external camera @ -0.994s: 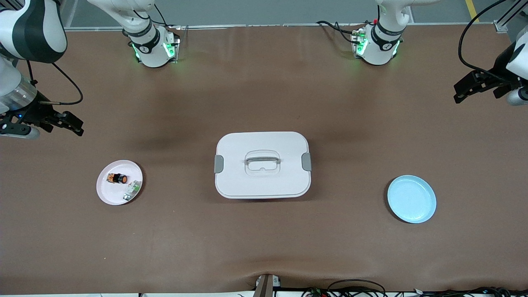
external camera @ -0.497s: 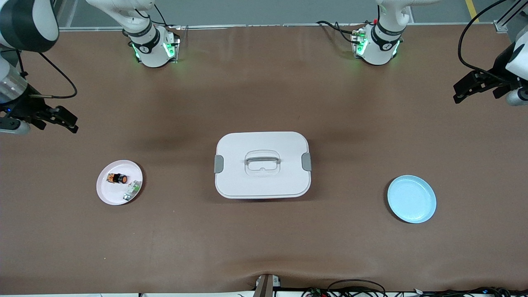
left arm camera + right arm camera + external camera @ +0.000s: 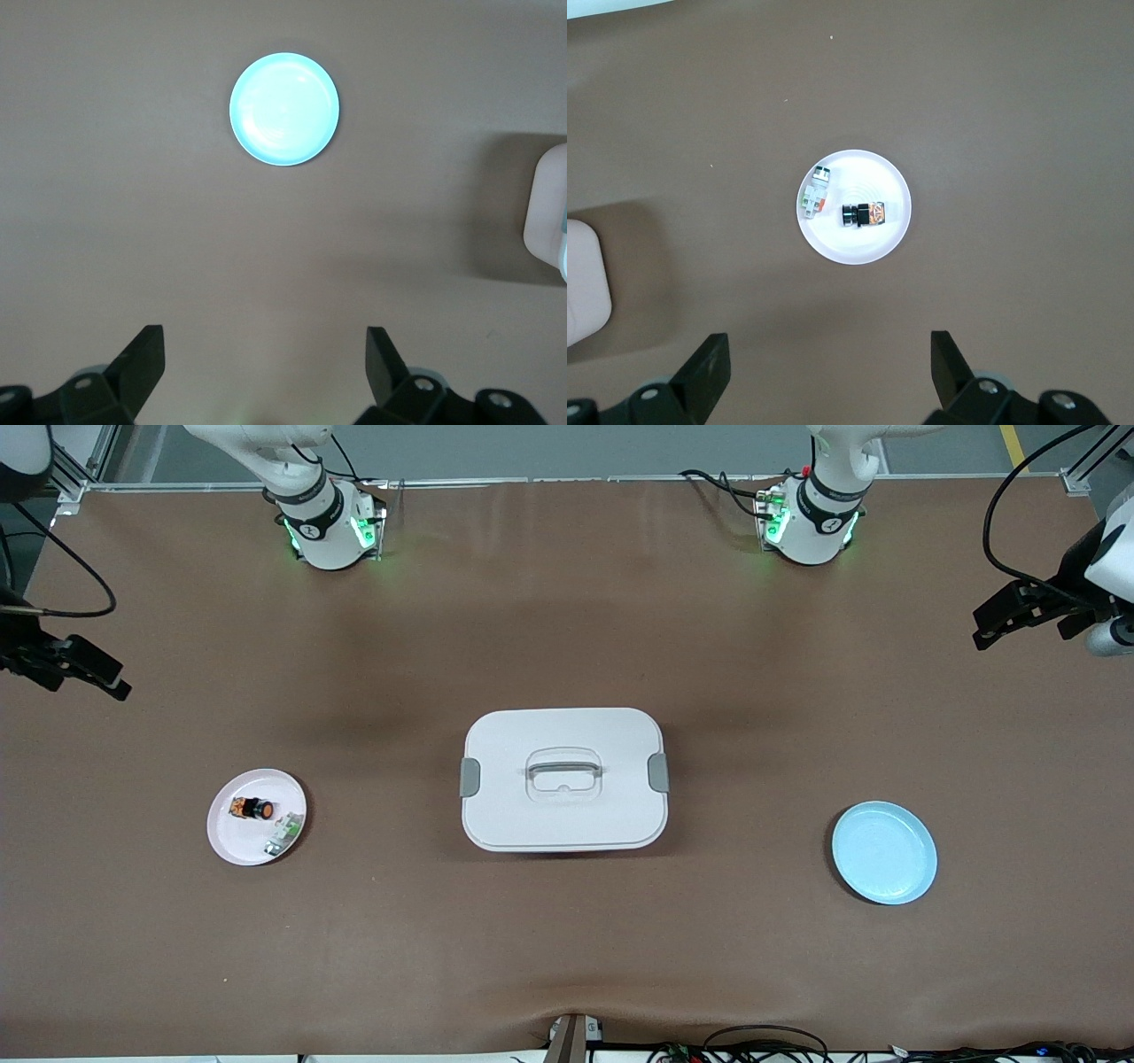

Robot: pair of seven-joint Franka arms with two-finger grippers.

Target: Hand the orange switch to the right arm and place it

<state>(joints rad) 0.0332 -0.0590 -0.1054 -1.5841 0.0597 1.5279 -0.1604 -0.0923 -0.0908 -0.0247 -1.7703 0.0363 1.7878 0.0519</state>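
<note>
The orange switch point(image 3: 252, 808) lies on its side on a pink plate point(image 3: 232, 841) toward the right arm's end of the table, beside a small white-and-green part point(image 3: 283, 834). The switch also shows in the right wrist view point(image 3: 865, 213), on the plate point(image 3: 852, 250). My right gripper point(image 3: 104, 677) is open and empty, up in the air over the table's edge at the right arm's end; its fingers frame bare table point(image 3: 828, 354). My left gripper point(image 3: 990, 627) is open and empty, in the air over the left arm's end of the table point(image 3: 264, 350).
A white lidded box point(image 3: 563, 779) with a handle stands in the middle of the table. A light blue plate point(image 3: 883, 852) lies toward the left arm's end, also in the left wrist view point(image 3: 284, 108). Cables lie at the near table edge.
My right gripper has drawn away toward the table's edge at the right arm's end and risen. The left arm, the switch and the plates have not moved.
</note>
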